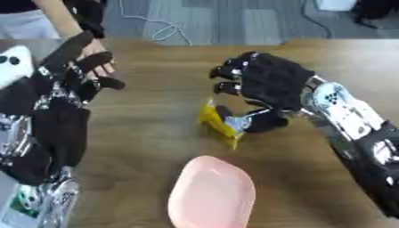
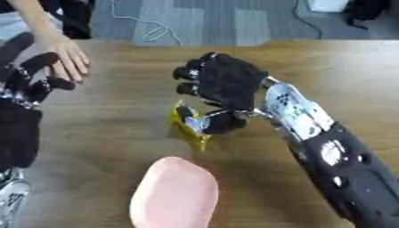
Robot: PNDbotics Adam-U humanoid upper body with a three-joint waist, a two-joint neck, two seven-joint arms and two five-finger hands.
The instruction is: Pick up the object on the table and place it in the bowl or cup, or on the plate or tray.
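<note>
On the wooden bench [image 1: 156,133] the right hand [image 1: 269,84] reaches in from the right side, palm down, its fingers bent over a small yellow object [image 1: 214,122]. The thumb [image 1: 261,122] lies against the object's right side, and the fingers curl above and behind it, so the hand does not look closed on the object, though the exact contact of the fingertips is hard to make out. The object sits near the middle of the bench, its lower edge at or just above the wood; whether it is lifted cannot be told. Just in front of it, toward the near edge, lies a pink oval plate [image 1: 212,193], apart from the object and with nothing on it. The left hand [image 1: 66,75] shows at the left side, raised, its fingers mostly straight and spread, holding nothing. Beyond it, at the far left corner of the bench, a person's hand [image 2: 66,58] is held above the wood, touching neither the object nor the plate. A pale cable [image 1: 164,29] lies looped on the floor beyond the bench.
</note>
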